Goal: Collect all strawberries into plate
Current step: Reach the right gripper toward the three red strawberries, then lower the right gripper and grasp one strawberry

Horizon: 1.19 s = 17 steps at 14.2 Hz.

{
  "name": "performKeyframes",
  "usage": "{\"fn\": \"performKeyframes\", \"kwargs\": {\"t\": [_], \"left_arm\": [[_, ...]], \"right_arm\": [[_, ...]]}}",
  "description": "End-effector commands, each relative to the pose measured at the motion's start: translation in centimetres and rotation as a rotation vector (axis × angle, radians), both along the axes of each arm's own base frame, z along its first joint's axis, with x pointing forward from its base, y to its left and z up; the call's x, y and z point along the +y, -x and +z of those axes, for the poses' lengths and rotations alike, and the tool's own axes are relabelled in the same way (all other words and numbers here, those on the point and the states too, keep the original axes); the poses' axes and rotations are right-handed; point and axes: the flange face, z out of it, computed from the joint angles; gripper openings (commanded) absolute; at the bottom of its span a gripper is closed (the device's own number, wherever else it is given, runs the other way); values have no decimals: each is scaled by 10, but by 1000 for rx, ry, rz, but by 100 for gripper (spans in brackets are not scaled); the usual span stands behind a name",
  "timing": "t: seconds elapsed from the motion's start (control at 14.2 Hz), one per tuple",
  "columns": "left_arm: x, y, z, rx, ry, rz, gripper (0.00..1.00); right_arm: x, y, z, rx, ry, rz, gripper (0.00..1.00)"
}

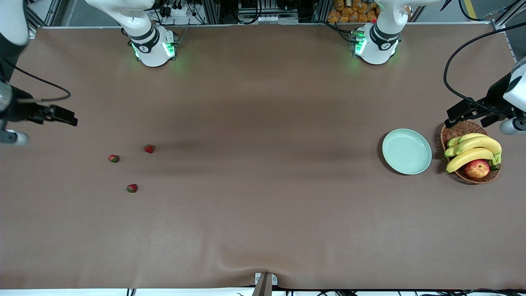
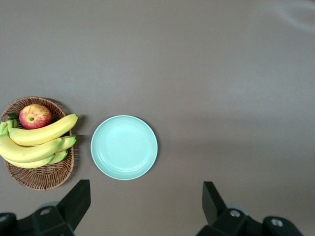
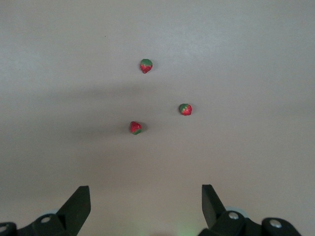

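Three small red strawberries with green caps lie on the brown table toward the right arm's end: one [image 1: 149,148], a second [image 1: 114,158] and a third [image 1: 132,188] nearest the front camera. They also show in the right wrist view [image 3: 146,65], [image 3: 185,109], [image 3: 135,128]. The pale mint-green plate [image 1: 407,151] sits empty toward the left arm's end, also in the left wrist view [image 2: 124,147]. My right gripper [image 1: 65,116] [image 3: 145,206] is open and empty, raised over bare table apart from the strawberries. My left gripper [image 1: 466,117] [image 2: 145,206] is open and empty, raised over the table by the basket's rim.
A brown wicker basket [image 1: 452,133] [image 2: 39,178] stands beside the plate, holding bananas [image 1: 472,150] [image 2: 39,135] and a red-yellow apple [image 1: 476,168] [image 2: 35,116]. The two arm bases stand along the table's edge farthest from the front camera. A wide stretch of brown table lies between strawberries and plate.
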Motion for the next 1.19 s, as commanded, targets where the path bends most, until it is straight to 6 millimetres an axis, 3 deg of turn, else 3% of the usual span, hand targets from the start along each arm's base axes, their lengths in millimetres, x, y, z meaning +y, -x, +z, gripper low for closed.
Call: {"fn": "performKeyframes", "kwargs": {"t": [0.0,0.35,0.56,0.84,1.12], "left_arm": [[-3,1,4,4,6,-6,100],[-1,1,2,11,1,-11,100],[-4,2,0,21,-7,-13,100],[-4,2,-1,24,-9,-19,100],[-3,2,0,22,-15,-21,100]], "right_arm": [[-2,1,-34,2,-4,4,100],[-12,3,-127,21,-5,-12,100],[-8,11,-171,33,-5,-14,100],[-4,7,-233,21,-7,-11,100],[23,21,-277,-22,-6,37,100]]}}
